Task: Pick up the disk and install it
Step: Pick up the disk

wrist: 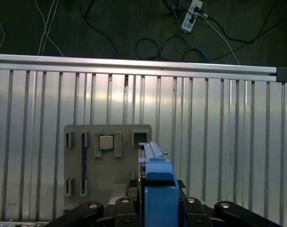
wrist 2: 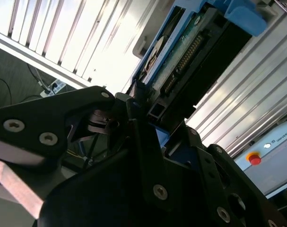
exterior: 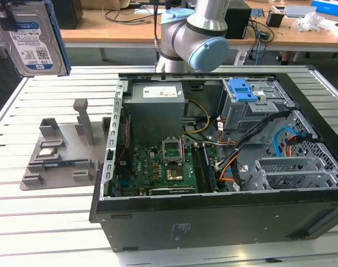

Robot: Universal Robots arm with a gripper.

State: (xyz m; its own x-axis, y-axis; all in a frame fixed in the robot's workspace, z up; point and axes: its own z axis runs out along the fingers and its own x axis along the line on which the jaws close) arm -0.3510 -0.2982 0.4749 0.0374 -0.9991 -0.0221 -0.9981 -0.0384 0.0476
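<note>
Gripping the disk (exterior: 32,39) with jaws clamped shut on its blue carrier frame (wrist: 158,189), black fingers (wrist 2: 150,151) tight against it in the second wrist view. Holding it in the air, well above the slatted surface (exterior: 52,222), at the exterior view's upper left. Showing the white-and-blue label side to the exterior camera, roughly upright, slightly tilted. Showing the circuit-board side and connector row in the second wrist view. Not yet installed: well apart from the open computer case (exterior: 213,222), off to the exterior view's left of it. Hanging above the grey fixture tray (wrist: 110,161), not touching it; small square chip (wrist: 105,142) seated in one tray pocket. Inside the case: grey power-supply box (exterior: 156,114) with white sticker, green motherboard (exterior: 157,167), blue latch plate (exterior: 242,89) on the drive cage toward the exterior view's right. Behind the case, grey and light-blue arm joint (exterior: 199,39).
</note>
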